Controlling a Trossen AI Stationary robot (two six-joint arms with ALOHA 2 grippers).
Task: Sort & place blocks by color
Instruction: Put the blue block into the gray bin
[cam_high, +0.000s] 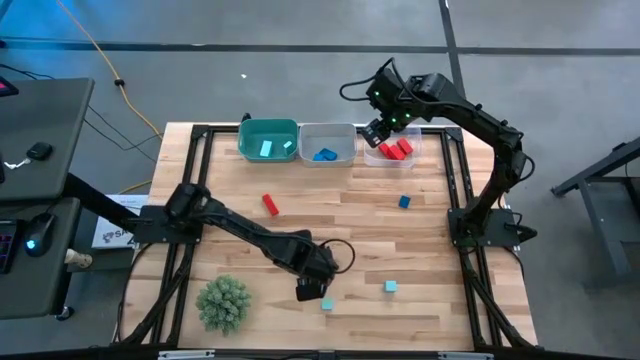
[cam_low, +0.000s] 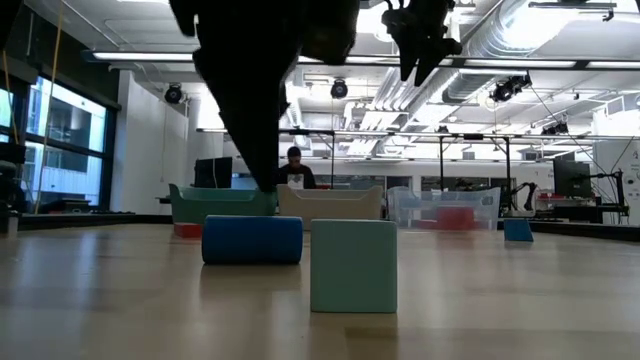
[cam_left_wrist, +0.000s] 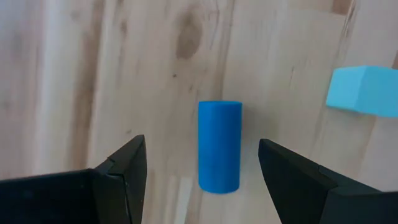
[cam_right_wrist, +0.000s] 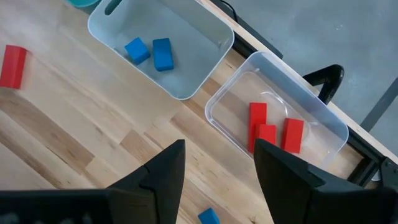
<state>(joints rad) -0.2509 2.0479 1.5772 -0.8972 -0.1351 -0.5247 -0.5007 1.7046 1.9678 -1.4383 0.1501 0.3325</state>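
My left gripper (cam_left_wrist: 202, 143) (cam_high: 310, 289) is open near the table's near edge. Its fingers stand on either side of a blue bar (cam_left_wrist: 219, 146) (cam_low: 252, 239) that lies flat on the wood, and they do not touch it. A light teal cube (cam_left_wrist: 364, 90) (cam_low: 353, 265) (cam_high: 327, 303) rests beside the bar. My right gripper (cam_right_wrist: 217, 149) (cam_high: 385, 125) is open and empty, raised over the clear bin (cam_right_wrist: 323, 118) (cam_high: 412, 137), which holds three red blocks (cam_right_wrist: 267, 130). A red bar (cam_high: 270, 204), a blue block (cam_high: 404, 202) and a second teal cube (cam_high: 390, 287) lie loose on the table.
Three bins stand in a row at the far edge: a teal bin (cam_high: 250, 140) with teal blocks, a grey bin (cam_high: 305, 143) (cam_right_wrist: 205, 62) with two blue blocks, and the clear bin. A green spiky plant ball (cam_high: 223, 303) sits at the near left. A person (cam_low: 293, 168) sits far behind the table.
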